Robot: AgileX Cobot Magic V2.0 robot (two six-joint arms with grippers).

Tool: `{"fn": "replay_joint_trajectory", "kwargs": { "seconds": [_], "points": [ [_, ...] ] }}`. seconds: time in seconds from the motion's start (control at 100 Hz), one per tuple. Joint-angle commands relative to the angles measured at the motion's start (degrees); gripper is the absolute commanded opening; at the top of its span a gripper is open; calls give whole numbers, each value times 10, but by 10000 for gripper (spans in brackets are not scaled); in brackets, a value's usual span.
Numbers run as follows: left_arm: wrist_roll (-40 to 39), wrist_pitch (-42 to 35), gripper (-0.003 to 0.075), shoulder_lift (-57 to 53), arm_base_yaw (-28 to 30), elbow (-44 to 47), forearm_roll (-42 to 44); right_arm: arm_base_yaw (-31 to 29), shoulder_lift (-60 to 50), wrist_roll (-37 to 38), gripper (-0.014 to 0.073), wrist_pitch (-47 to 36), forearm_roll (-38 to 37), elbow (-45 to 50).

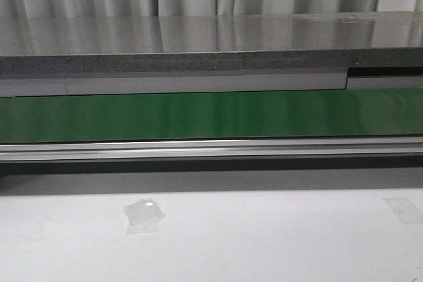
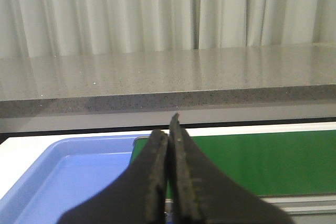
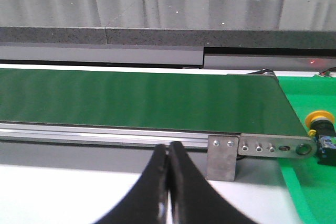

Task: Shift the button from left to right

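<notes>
The small push-button with a round orange-yellow cap on a dark blocky body (image 3: 319, 124) shows only in the right wrist view, lying on a bright green surface (image 3: 310, 182) just past the end of the dark green conveyor belt (image 3: 142, 100), beyond the metal end bracket (image 3: 262, 148). From the right arm's black fingers (image 3: 168, 182), which are pressed together with nothing between them, it lies off to the side and somewhat ahead; its cap seems to face sideways, so its long axis looks roughly level, though it is too small to be sure. The left arm's fingers (image 2: 169, 177) are likewise closed and empty, over a blue plastic tray (image 2: 68, 171) at the belt's other end. The right arm appears the nearer. In the front view the belt carries nothing.
</notes>
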Motion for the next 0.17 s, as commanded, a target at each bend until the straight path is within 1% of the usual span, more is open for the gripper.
{"fn": "replay_joint_trajectory", "kwargs": {
  "seconds": [0.0,0.16],
  "points": [
    [-7,-48,-20,-20,1,26,-6,1,-11,-1,-68,-44,1,-9],
    [-7,-48,-20,-20,1,26,-6,1,-11,-1,-68,-44,1,-9]
  ]
}}
